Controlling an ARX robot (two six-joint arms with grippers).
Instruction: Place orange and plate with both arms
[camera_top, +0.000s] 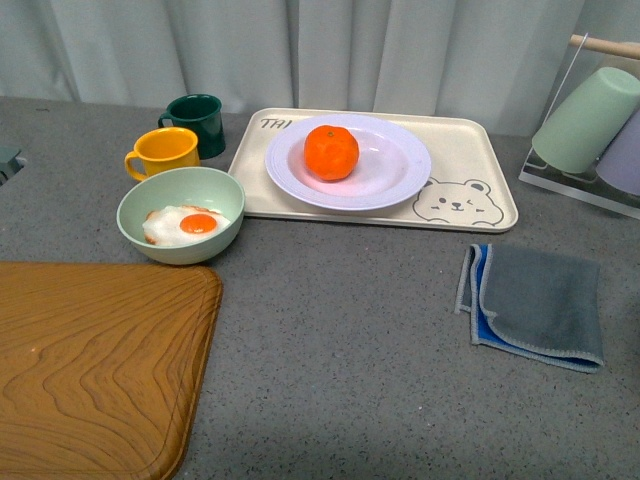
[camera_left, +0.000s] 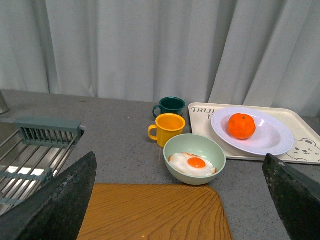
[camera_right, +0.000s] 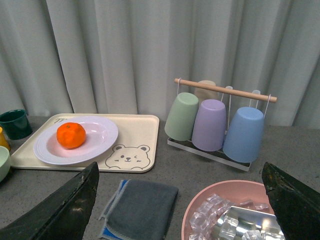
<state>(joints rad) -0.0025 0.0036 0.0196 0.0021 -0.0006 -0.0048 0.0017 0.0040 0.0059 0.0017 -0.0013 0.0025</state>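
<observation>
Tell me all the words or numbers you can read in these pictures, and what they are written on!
"TAI...": dark letters in the far left corner of the cream tray; the plate covers the rest, so the whole word cannot be read.
The bear face drawn on the tray's other end is a picture, not writing.
Nothing readable shows on the mugs, bowl, cups or cloth.

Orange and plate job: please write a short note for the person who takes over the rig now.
Left pincer: open, holds nothing, away from the things.
Right pincer: open, holds nothing too.
The orange lies in the plate, a little left of its middle. The plate sits on the bear-print tray, beside the green bowl with the fried egg.
Done: nothing visible; neither arm touches anything.
Left: grasp the orange and the plate and place both.
</observation>
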